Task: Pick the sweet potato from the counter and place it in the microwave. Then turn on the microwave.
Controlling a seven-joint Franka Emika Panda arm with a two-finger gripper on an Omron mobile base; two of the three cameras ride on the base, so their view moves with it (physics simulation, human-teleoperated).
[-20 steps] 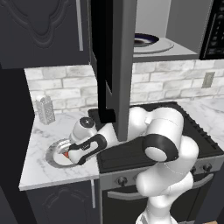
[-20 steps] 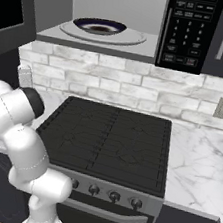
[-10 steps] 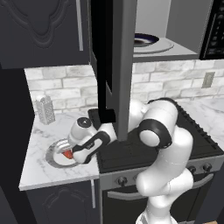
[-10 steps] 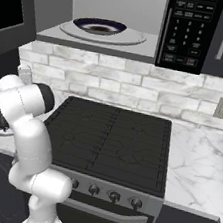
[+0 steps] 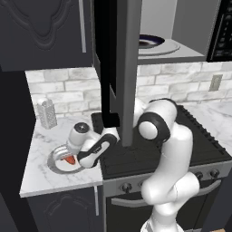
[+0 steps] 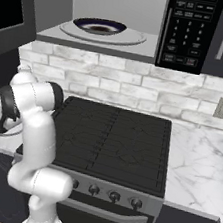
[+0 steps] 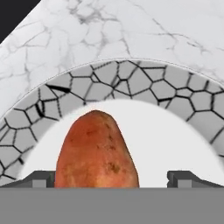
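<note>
The sweet potato (image 7: pixel 97 151), an orange-red oval, lies on the white middle of a plate with a grey cracked-pattern rim (image 7: pixel 131 83) on the marble counter (image 7: pixel 131 26). My gripper (image 7: pixel 113 178) is open and low over the plate, one dark fingertip (image 7: pixel 41 177) close beside the sweet potato and the other well apart from it. From the left base view, the gripper (image 5: pixel 73 157) reaches down-left onto the plate (image 5: pixel 54 166), where the sweet potato (image 5: pixel 69 160) shows as a small orange spot. The microwave (image 6: pixel 118 13) stands open above the stove, its door (image 5: pixel 115 68) swung out.
A bowl on the round plate (image 6: pixel 98 28) sits inside the microwave, beside the black button panel (image 6: pixel 189 29). A metal grater (image 5: pixel 46 113) stands at the back of the counter (image 5: pixel 41 176). The black stovetop (image 6: pixel 115 134) lies right of the plate.
The arm's elbow has swung up and to the left, and the hand has edged a little further left over the plate. The jaws have stayed open.
</note>
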